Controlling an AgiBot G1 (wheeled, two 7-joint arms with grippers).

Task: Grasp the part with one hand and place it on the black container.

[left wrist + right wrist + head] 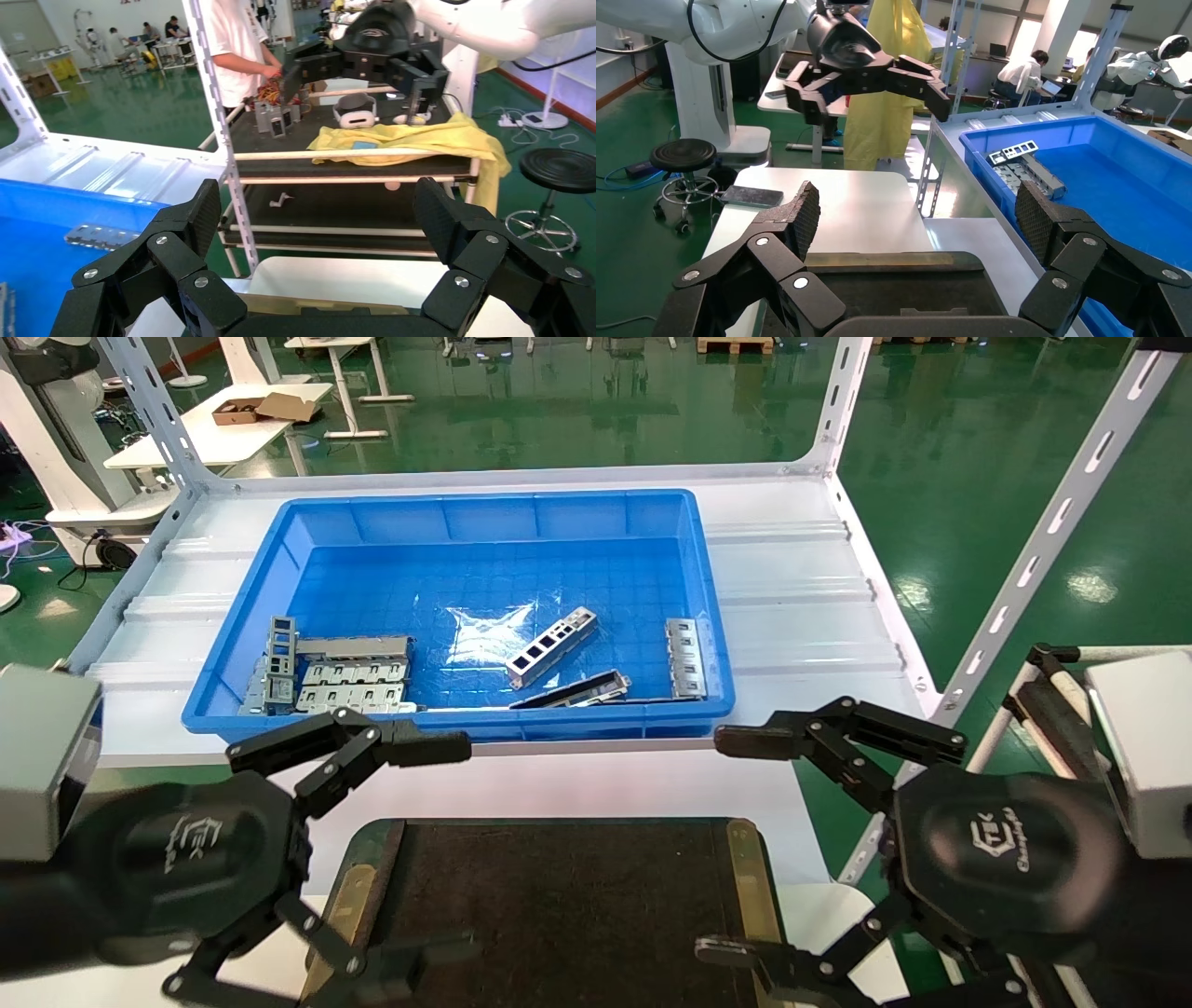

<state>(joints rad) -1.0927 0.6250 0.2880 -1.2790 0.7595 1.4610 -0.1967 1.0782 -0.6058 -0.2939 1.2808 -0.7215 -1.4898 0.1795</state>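
Observation:
The part (pixel 551 646), a slim silver-grey strip with one row of four cutouts, lies aslant in the middle of the blue bin (pixel 279 547). The black container (pixel 559 905) sits in front of the bin, with brass side rims and nothing on its felt. It also shows in the right wrist view (pixel 877 295). My left gripper (pixel 438 850) hangs open and empty over the container's left edge. My right gripper (pixel 736 845) hangs open and empty over its right edge. Both are in front of the bin, clear of the part.
A darker narrow strip (pixel 571 691) and a similar slim strip (pixel 685 658) lie near the bin's front right. Wider grey plates (pixel 354 672) are heaped at its front left. White shelf uprights (pixel 1024 570) stand to the right. A black cart (pixel 351 182) stands beyond them.

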